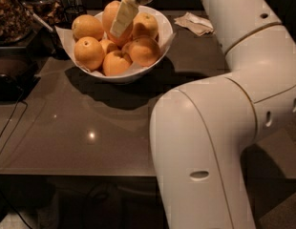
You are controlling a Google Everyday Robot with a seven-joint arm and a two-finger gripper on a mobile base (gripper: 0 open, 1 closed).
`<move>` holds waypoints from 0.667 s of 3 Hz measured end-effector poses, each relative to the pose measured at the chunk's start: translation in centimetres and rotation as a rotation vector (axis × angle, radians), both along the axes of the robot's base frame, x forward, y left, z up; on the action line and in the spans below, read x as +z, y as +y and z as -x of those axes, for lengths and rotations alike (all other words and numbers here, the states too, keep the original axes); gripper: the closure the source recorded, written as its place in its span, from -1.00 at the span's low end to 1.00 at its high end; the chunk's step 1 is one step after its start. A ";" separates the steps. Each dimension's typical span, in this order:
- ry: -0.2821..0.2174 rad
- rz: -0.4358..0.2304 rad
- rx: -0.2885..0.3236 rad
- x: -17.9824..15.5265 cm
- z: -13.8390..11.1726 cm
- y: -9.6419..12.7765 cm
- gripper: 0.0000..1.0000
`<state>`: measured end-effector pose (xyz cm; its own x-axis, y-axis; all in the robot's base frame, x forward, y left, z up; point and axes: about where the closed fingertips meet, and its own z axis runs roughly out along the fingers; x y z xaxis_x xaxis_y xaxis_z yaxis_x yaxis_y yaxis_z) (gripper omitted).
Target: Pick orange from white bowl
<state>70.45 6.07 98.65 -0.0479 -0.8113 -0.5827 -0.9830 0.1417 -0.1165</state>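
Observation:
The white bowl [165,31] stands at the back of the dark table, lined with white paper and holding several oranges. The orange [110,13], the biggest and elongated one, sits highest, at the bowl's back middle, raised above the rounder ones. My gripper [118,26] comes down from the top edge. One pale finger [124,14] lies across the orange's front right side; the other finger is hidden behind the fruit. The gripper is shut on the orange.
Rounder oranges [88,52] fill the bowl's front and sides. A crumpled napkin [196,23] lies right of the bowl. Dark containers [14,13] and a cable [8,128] crowd the left. My white arm [210,142] fills the right foreground.

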 end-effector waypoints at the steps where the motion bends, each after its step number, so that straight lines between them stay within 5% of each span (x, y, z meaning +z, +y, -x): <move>1: -0.031 -0.085 0.058 1.7 2.0 -0.7 1.00; 2: -0.025 -0.083 0.063 1.2 2.0 -0.3 1.00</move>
